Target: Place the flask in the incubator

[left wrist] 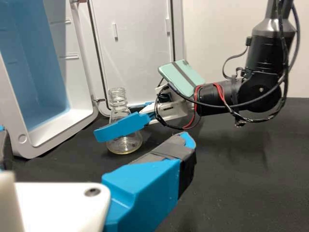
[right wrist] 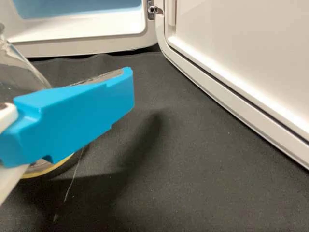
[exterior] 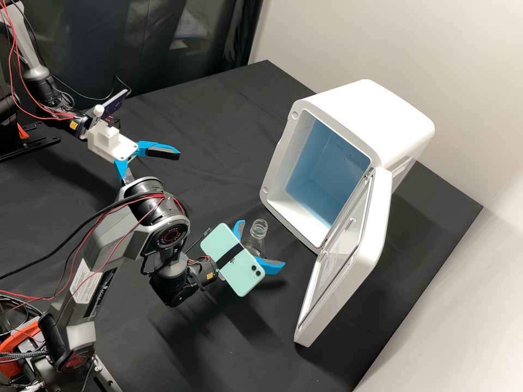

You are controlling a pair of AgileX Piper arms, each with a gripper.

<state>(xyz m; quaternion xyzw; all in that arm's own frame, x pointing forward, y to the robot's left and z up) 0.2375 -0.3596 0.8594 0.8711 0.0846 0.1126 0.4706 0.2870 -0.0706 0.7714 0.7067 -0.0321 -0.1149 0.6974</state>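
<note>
A clear glass flask (exterior: 257, 235) stands upright on the black bench just in front of the white incubator (exterior: 381, 120), whose blue inside faces it and whose door (exterior: 348, 256) hangs open. My right gripper (exterior: 259, 246) is open, one blue finger on each side of the flask; whether they touch the glass is unclear. In the left wrist view a blue finger (left wrist: 120, 128) crosses the flask (left wrist: 123, 145). My left gripper (exterior: 150, 162) hovers open and holds nothing, back at the left, well away from the flask.
The incubator's open door (left wrist: 135, 48) stands to the right of the flask, its lower edge on the bench (right wrist: 193, 159). The bench's right edge runs close behind the incubator. Red and black cables trail along both arms at the left.
</note>
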